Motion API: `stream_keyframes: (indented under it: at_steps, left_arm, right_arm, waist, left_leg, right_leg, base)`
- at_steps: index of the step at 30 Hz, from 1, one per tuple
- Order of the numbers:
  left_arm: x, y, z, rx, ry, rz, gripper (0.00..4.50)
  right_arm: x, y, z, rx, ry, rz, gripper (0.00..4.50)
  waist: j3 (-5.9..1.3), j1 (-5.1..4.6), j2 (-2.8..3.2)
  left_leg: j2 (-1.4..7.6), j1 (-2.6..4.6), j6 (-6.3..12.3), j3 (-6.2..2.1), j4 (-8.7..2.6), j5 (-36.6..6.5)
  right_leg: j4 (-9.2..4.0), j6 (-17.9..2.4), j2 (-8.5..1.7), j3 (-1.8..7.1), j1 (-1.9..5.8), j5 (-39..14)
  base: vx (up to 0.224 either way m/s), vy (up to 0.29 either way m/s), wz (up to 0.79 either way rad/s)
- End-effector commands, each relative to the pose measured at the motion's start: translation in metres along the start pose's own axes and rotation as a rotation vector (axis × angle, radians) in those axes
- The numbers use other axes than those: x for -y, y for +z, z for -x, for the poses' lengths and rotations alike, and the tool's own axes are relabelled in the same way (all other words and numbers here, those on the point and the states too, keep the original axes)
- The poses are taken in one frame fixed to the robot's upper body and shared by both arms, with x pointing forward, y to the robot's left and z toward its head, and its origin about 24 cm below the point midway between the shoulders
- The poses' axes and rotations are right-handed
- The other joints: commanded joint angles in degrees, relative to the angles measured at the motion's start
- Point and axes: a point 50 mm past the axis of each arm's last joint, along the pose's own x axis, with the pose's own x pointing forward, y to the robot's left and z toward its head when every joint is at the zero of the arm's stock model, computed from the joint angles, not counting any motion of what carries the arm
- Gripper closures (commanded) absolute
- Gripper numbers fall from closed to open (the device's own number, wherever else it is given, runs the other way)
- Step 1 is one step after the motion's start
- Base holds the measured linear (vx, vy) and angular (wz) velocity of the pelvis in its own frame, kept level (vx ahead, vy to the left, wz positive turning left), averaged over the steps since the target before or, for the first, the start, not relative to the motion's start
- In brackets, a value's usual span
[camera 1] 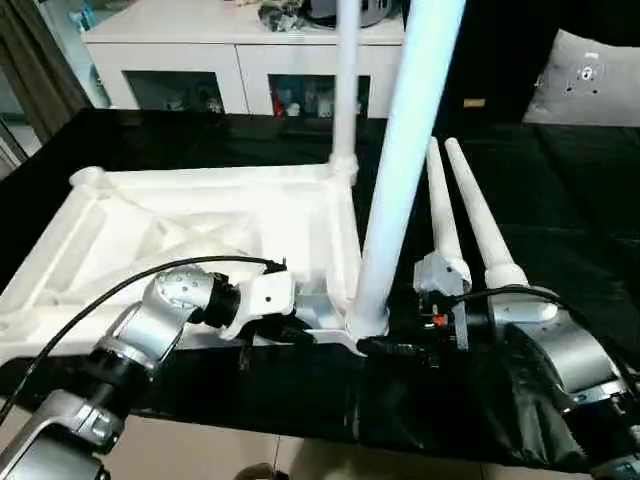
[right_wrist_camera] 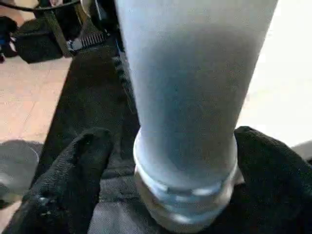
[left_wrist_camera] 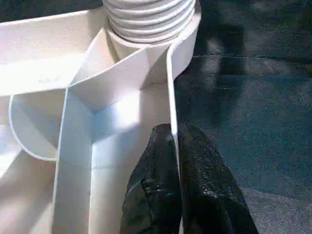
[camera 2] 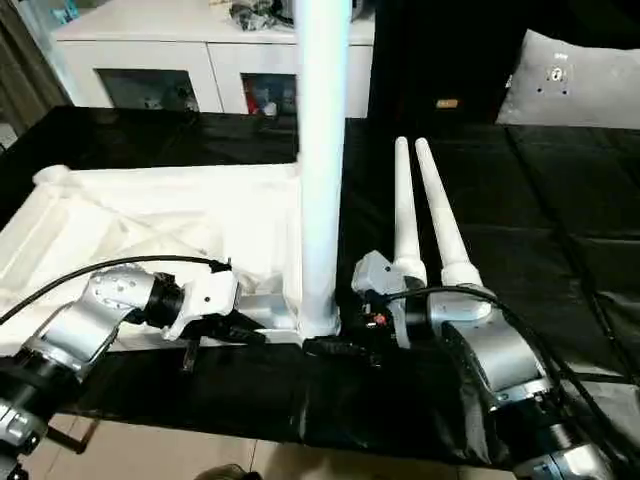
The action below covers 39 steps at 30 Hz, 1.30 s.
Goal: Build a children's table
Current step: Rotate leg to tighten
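The children's table top (camera 1: pixel 200 215) lies upside down on the black work table, white, its ribbed underside facing up. One white leg (camera 1: pixel 346 90) stands in the far right corner socket. A second leg (camera 1: pixel 400 170) stands upright in the near right socket (camera 1: pixel 366 325). My left gripper (left_wrist_camera: pixel 174 129) is shut on the top's thin near rim (left_wrist_camera: pixel 171 97), close to that socket. My right gripper (right_wrist_camera: pixel 168 132) is open, one finger (right_wrist_camera: pixel 73 180) on each side of this leg's base (right_wrist_camera: pixel 185 146). Two more legs (camera 1: pixel 440 210) (camera 1: pixel 480 225) lie side by side on the right.
The black table's front edge (camera 1: pixel 300 425) runs just below both grippers, with bare floor beyond it. A white cabinet (camera 1: pixel 240 55) stands behind the table and a grey cushion (camera 1: pixel 590 80) sits at the back right. Black cables (camera 1: pixel 120 300) loop over my forearms.
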Motion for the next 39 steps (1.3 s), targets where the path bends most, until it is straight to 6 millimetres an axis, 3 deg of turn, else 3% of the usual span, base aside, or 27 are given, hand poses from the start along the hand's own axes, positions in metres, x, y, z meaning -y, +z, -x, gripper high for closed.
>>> stream_keyframes:
  at_steps: [1,6,14,19,20,21,23,24,25,28,29,31,32,35,36,39]
  left_arm:
    - [-0.002,0.008,0.0,-0.003,-0.035,-0.064,4.5]
    - [-0.003,0.008,0.001,0.003,-0.039,-0.065,4.5]
    - [-0.004,0.005,0.004,-0.001,-0.037,-0.054,4.5]
    - [-0.004,0.004,0.004,0.008,-0.019,-0.029,4.5]
    - [-0.004,0.005,0.003,0.023,0.012,0.005,4.5]
    - [-0.005,0.005,0.002,0.028,0.023,0.018,4.5]
    - [-0.009,0.011,-0.001,0.091,0.121,0.122,4.5]
    - [-0.01,0.013,-0.002,0.106,0.146,0.149,4.5]
    - [-0.011,0.014,-0.003,0.115,0.168,0.164,4.5]
    - [-0.014,0.024,-0.011,0.159,0.259,0.237,4.5]
    - [-0.017,0.031,-0.016,0.181,0.315,0.274,4.5]
    - [-0.019,0.039,-0.021,0.201,0.365,0.295,4.5]
    - [-0.02,0.041,-0.023,0.199,0.381,0.3,4.5]
    - [-0.021,0.052,-0.032,0.185,0.459,0.303,4.5]
    - [-0.021,0.054,-0.034,0.183,0.474,0.303,4.5]
    - [-0.02,0.055,-0.035,0.173,0.487,0.289,4.5]
  right_arm:
    - [-0.001,0.002,-0.003,0.009,0.035,-0.011,0.66]
    - [-0.001,0.002,-0.004,0.012,0.047,-0.023,0.85]
    - [-0.002,0.0,-0.005,0.015,0.054,-0.047,1.64]
    - [-0.004,-0.003,-0.009,0.026,0.045,-0.068,1.77]
    - [-0.004,-0.003,-0.011,0.047,0.019,-0.095,1.77]
    - [-0.004,-0.002,-0.012,0.054,0.01,-0.105,1.78]
    - [0.002,-0.004,-0.021,0.072,-0.106,-0.181,1.78]
    - [0.004,-0.005,-0.023,0.07,-0.138,-0.198,1.79]
    - [0.007,-0.006,-0.025,0.062,-0.179,-0.205,1.79]
    - [0.017,-0.008,-0.037,0.07,-0.342,-0.255,1.8]
    - [0.022,-0.008,-0.042,0.084,-0.422,-0.283,1.8]
    - [0.025,-0.007,-0.049,0.082,-0.474,-0.292,1.8]
    - [0.026,-0.007,-0.051,0.081,-0.49,-0.298,1.8]
    - [0.031,-0.004,-0.062,0.091,-0.584,-0.345,1.8]
    - [0.03,-0.003,-0.064,0.086,-0.589,-0.338,1.8]
    - [0.029,0.002,-0.068,0.095,-0.565,-0.279,1.8]
  waist:
    - [-3.77,-0.03,-0.63]
    - [-3.79,0.08,-0.61]
    - [-3.85,0.2,-0.31]
    - [-3.87,0.22,-0.3]
    - [-3.87,0.13,-0.72]
    - [-3.83,0.23,-0.59]
    - [-3.56,0.05,-0.62]
    - [-3.47,-0.29,-1.05]
    - [-3.34,-0.59,-0.83]
    - [-3.22,-1.66,-0.75]
    - [-3.36,-2.2,-0.99]
    - [-3.32,-2.89,-0.86]
    - [-3.56,-3.0,-1.1]
    - [-3.66,-2.95,-1.03]
    - [-3.71,-2.99,-1.26]
    - [-3.87,-2.68,-1.11]
  left_leg:
    - [3.09,0.94,3.02,-0.96,-3.87,-11.19]
    - [3.0,0.86,2.97,-0.89,-3.78,-10.93]
    - [3.05,0.92,2.61,-0.96,-3.81,-11.22]
    - [3.05,0.95,2.53,-0.97,-3.81,-11.19]
    - [3.07,0.9,2.51,-0.91,-3.85,-11.08]
    - [3.07,0.95,2.54,-0.95,-3.84,-11.05]
    - [2.94,0.96,2.08,-0.97,-3.94,-11.97]
    - [3.03,1.04,1.67,-0.83,-4.03,-12.21]
    - [2.78,1.1,0.81,-1.09,-4.11,-13.52]
    - [2.67,0.84,-0.36,-1.42,-4.5,-14.63]
    - [2.61,0.98,-0.28,-1.37,-4.33,-14.65]
    - [2.48,0.86,0.0,-1.2,-4.18,-13.95]
    - [2.36,0.74,0.59,-1.21,-4.01,-12.73]
    - [2.3,0.59,1.93,-1.04,-3.72,-10.09]
    - [2.36,0.5,2.15,-1.02,-3.74,-9.45]
    - [2.47,0.55,2.9,-0.94,-3.61,-8.0]
  right_leg:
    - [-4.27,-11.75,-4.51,2.46,2.71,-12.84]
    - [-4.23,-11.94,-4.53,2.45,2.77,-12.34]
    - [-4.17,-12.17,-4.53,2.39,2.83,-11.85]
    - [-4.04,-12.49,-4.47,2.37,2.82,-11.21]
    - [-4.0,-12.56,-4.49,2.38,2.9,-11.12]
    - [-3.98,-12.66,-4.56,2.41,2.84,-11.31]
    - [-4.33,-12.09,-4.58,2.39,2.7,-14.68]
    - [-4.33,-12.14,-4.62,2.51,2.73,-15.38]
    - [-4.7,-11.04,-4.68,2.36,2.52,-19.88]
    - [-4.81,-9.98,-4.58,2.14,2.58,-21.76]
    - [-4.89,-9.97,-4.6,2.31,2.67,-20.82]
    - [-4.89,-10.95,-4.47,2.3,2.53,-18.8]
    - [-4.85,-10.99,-4.47,2.3,2.85,-17.52]
    - [-4.85,-11.0,-4.43,2.33,2.84,-15.23]
    - [-4.8,-10.98,-4.41,2.33,2.93,-14.54]
    - [-4.41,-11.44,-4.28,2.27,2.95,-11.15]
  base:
    - [0.0,0.0,0.0]
    - [0.0,0.0,0.0]
    - [0.0,0.0,0.0]
    - [0.0,0.0,0.0]
    - [0.0,0.0,0.0]
    - [0.0,0.0,0.0]
    - [0.0,0.0,0.0]
    - [0.0,0.0,0.0]
    - [0.0,0.0,0.0]
    - [0.0,0.0,0.0]
    - [0.0,0.0,0.0]
    - [0.0,0.0,0.0]
    - [0.0,0.0,0.0]
    - [0.0,0.0,0.0]
    - [0.0,0.0,0.0]
    - [0.0,0.0,0.0]
